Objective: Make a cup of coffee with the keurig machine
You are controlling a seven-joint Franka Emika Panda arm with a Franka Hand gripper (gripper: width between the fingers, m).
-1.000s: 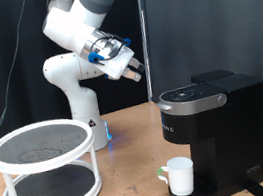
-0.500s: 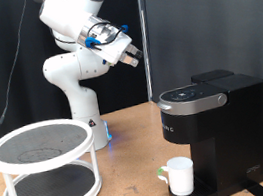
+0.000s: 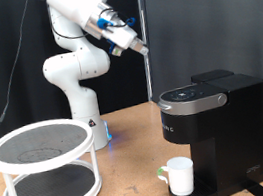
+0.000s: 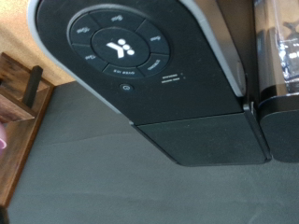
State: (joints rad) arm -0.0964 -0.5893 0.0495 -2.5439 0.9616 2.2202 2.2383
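Note:
The black keurig machine point(image 3: 216, 129) stands at the exterior view's right with its lid down. A small white cup point(image 3: 179, 176) sits on its round drip base under the spout. My gripper point(image 3: 138, 48) hangs high in the air, up and to the left of the machine, touching nothing. Nothing shows between its fingers. The wrist view looks down on the machine's black top panel point(image 4: 121, 47) with its ring of buttons, and on the closed lid point(image 4: 201, 140); no fingers show there.
A white two-tier round rack point(image 3: 44, 168) stands on the wooden table at the exterior view's left. The arm's white base point(image 3: 79, 97) rises behind it. A black curtain hangs behind everything.
The gripper has risen and swung to the exterior view's right. Cup and machine have not moved.

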